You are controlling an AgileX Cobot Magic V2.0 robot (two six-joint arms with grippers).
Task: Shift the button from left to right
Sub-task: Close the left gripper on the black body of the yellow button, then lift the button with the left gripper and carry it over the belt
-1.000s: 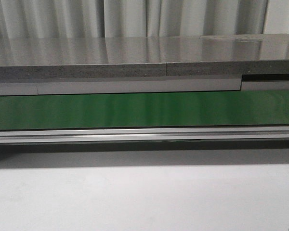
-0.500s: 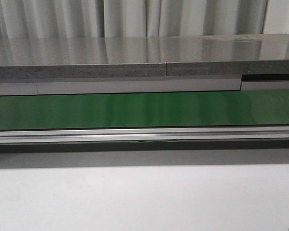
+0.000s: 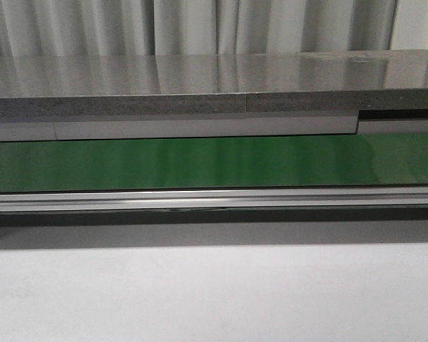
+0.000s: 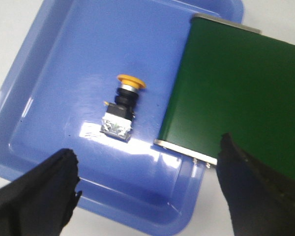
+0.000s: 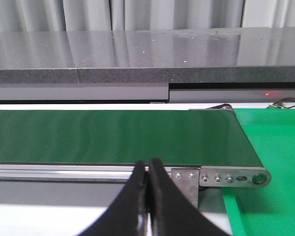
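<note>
One long green belt (image 3: 214, 162) runs from side to side in the front view, with a silver rail (image 3: 214, 199) along its near edge. The white worktop (image 3: 214, 292) lies in front of it. A grey stone shelf (image 3: 200, 85) sits behind the belt, and pale curtains (image 3: 200, 27) hang at the back. No arm shows here.

From the left wrist, the blue tray (image 4: 49, 64) sits at the end of the belt (image 4: 236, 93), which reaches over the tray's edge. The button (image 4: 122, 109) lies on its side in the tray (yellow cap pointing away from the fingers). The left gripper (image 4: 147, 191) has its black fingers (image 4: 37, 191) spread wide, holding nothing.

From the right wrist, the right gripper (image 5: 148, 196) has its fingers (image 5: 130, 201) pressed together with nothing between them. They are in front of the belt's (image 5: 113, 135) rail. A green mat (image 5: 275, 147) lies past the belt's end.
</note>
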